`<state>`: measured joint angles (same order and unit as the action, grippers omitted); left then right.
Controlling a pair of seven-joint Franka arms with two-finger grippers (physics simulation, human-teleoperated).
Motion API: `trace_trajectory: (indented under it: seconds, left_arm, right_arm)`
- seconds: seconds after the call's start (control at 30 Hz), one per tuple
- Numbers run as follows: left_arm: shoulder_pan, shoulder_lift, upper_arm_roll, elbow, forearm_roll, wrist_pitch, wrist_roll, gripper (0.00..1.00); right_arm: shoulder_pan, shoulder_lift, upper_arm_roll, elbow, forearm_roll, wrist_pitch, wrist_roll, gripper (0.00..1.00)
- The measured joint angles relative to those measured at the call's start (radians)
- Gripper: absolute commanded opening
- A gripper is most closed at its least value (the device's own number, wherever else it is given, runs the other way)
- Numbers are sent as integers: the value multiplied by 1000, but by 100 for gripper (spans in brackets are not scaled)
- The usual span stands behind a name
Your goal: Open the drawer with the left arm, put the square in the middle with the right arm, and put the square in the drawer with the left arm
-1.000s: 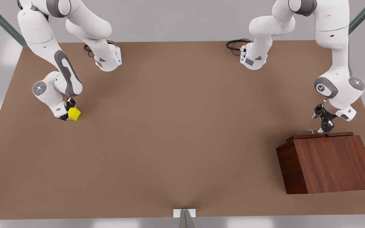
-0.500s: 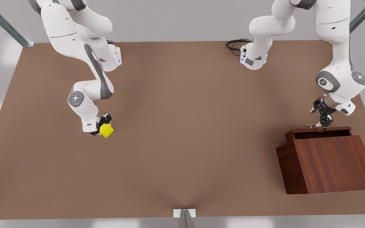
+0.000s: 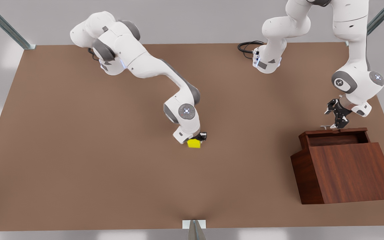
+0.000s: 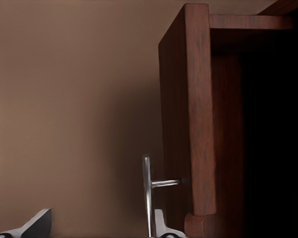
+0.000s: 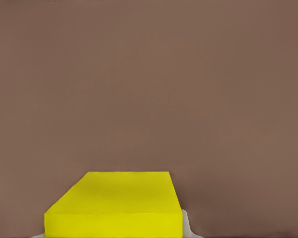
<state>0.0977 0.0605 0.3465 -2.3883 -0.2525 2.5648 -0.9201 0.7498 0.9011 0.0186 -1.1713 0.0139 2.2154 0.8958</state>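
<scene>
Right gripper (image 3: 196, 140) sits near the centre of the brown surface (image 3: 78, 150), well apart from the wooden box (image 3: 348, 173) on the front view's right. Its fingers are pinching the square (image 3: 194, 143), a small yellow cube. The right wrist view shows the square (image 5: 116, 204) close up against plain surface, with a pale fingertip (image 5: 186, 223) touching one side. Cannot tell whether the cube touches the surface or hangs just above it. The right arm (image 3: 152, 70) stretches from its base at the far edge toward the middle.

Left gripper (image 3: 337, 124) is at the far side of the box, right at the drawer's handle (image 3: 325, 126). The drawer (image 3: 335, 136) is pulled partway out of the box toward the far edge, its dark inside visible from above. In the left wrist view the thin silver bar handle (image 4: 147, 193) stands out from the drawer front (image 4: 188, 114), and one pale fingertip (image 4: 161, 225) lies against the bar while the other fingertip (image 4: 37, 223) is well off to the side, so the fingers are spread, not clamped on the handle. The left arm (image 3: 355, 60) comes down from above the box.
</scene>
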Motion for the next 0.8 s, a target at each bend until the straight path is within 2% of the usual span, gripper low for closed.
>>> trace_trajectory:
  seconds: [0.1, 0.27, 0.37, 0.47, 0.5, 0.53, 0.6, 0.67, 0.73, 0.8]
  left_arm:
    - [-7, -15, 12, -21, 1, 0, 0, 100]
    - [6, -56, 20, -58, 2, 0, -1, 100]
    - [4, -76, 32, -68, 2, -22, -2, 100]
    - [4, -99, 35, -74, 3, -44, -2, 100]
    - [1, -116, 35, -74, 3, -67, -2, 100]
    - [-6, -131, 36, -74, 6, -83, -2, 100]
    - [-14, -251, 57, -72, 48, -185, 2, 100]
    - [-68, -312, 57, -65, 107, -197, 68, 100]
    - [-145, -321, 57, -29, 145, -195, 288, 100]
    - [-179, -282, -6, 40, 167, -196, 494, 100]
  right_arm:
    - [25, 73, -10, 94, 6, 16, 231, 65]
    - [48, 134, -10, 200, 5, 9, 390, 65]
    - [76, 188, -22, 249, 4, 5, 460, 77]
    - [76, 200, -22, 255, -3, 53, 395, 79]
    - [76, 200, -22, 254, -3, 55, 369, 92]
    - [76, 200, -22, 253, -3, 58, 370, 100]
    - [76, 200, -22, 250, -3, 75, 371, 100]
    - [76, 200, -22, 248, -3, 73, 370, 100]
    - [74, 188, -31, 245, -3, 59, 364, 100]
    - [69, 60, -50, 151, -9, 53, 288, 100]
